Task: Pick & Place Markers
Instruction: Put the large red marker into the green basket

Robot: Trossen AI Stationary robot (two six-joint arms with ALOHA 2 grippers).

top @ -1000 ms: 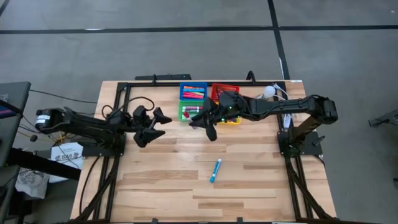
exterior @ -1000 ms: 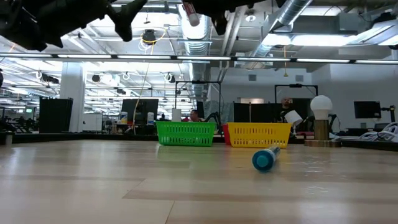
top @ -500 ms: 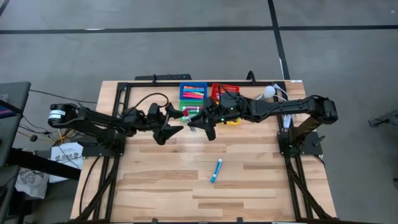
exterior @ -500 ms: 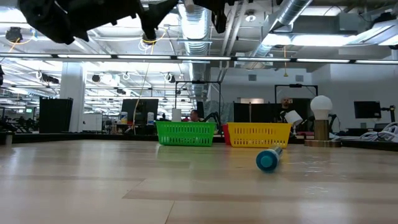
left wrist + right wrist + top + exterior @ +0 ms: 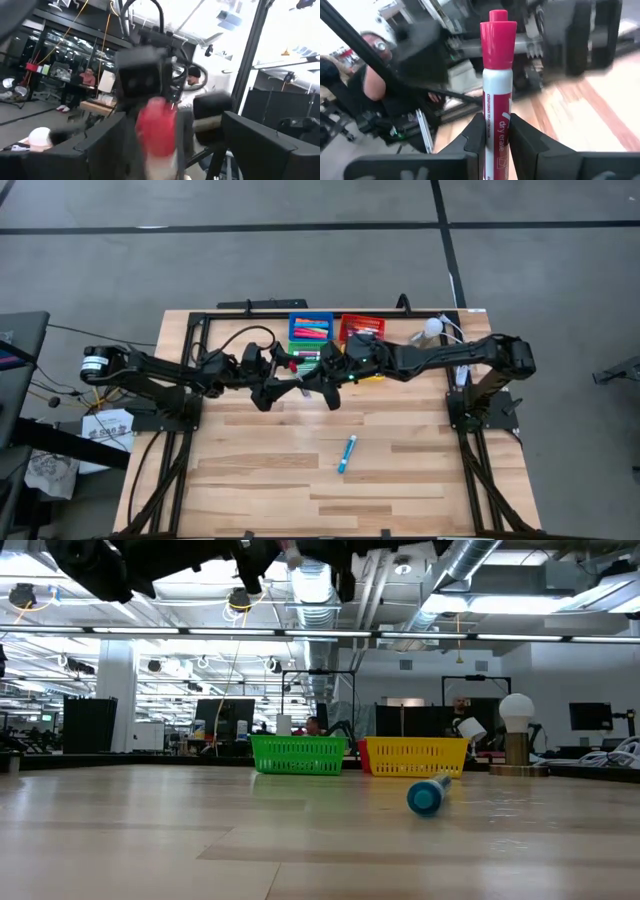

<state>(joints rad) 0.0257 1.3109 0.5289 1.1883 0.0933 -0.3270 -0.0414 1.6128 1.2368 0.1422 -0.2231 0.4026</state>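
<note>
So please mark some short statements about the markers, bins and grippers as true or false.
1. The right gripper is shut on a red-capped marker. True.
2. The left gripper is shut on a marker. False: its fingers are open and empty.
3. A blue marker lies on the table. True.
4. The blue marker lies inside the green bin. False: it lies on the bare wood, apart from the bins.

One camera hung overhead, looking straight down on the whole bench [image 5: 300, 470]. Another sat at bench-top height, facing level into the room. Each wrist camera looked close along its own tool. Overhead and low cameras shared the blue marker [image 5: 346, 453].
</note>
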